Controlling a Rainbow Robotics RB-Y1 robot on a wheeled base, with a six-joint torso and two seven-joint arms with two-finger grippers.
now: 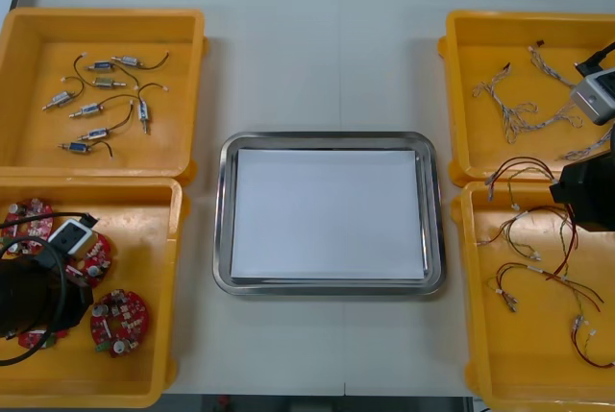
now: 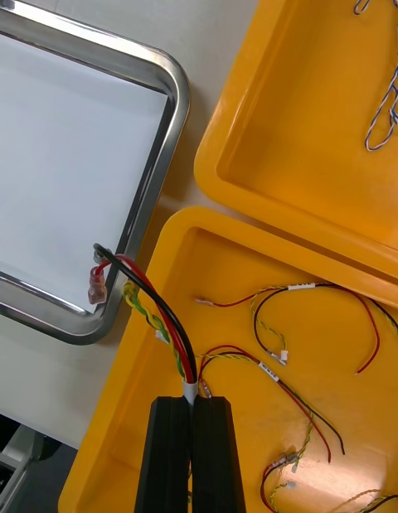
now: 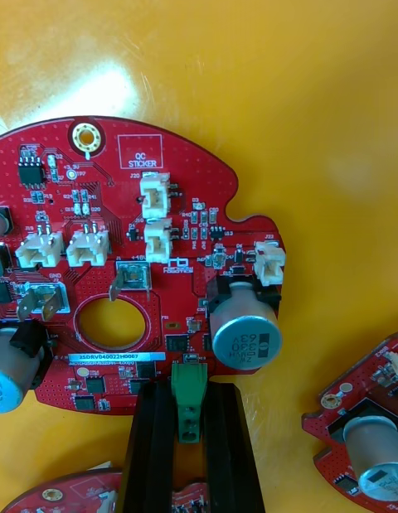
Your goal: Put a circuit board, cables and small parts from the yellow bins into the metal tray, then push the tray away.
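The left hand [image 3: 189,394] was low in the near-left yellow bin [image 1: 144,374], its two black fingers set apart by the width of a small green connector [image 3: 189,379] on the edge of a round red circuit board [image 3: 124,256], which they gripped. The board was held up off the bin floor, with other boards [image 3: 365,438] below it.

The right hand [image 2: 196,404] was over the near-right yellow bin [image 2: 332,256], its fingers nearly together and pinching one end of a red, black and yellow cable [image 2: 157,314]. The cable ran from the fingertips towards the bin's rim, short of the metal tray [image 2: 170,107]; whether its tip touched the rim or hung just above it could not be told.

The tray, white inside, sat on the tabletop [image 1: 288,47] between the bins and held nothing.
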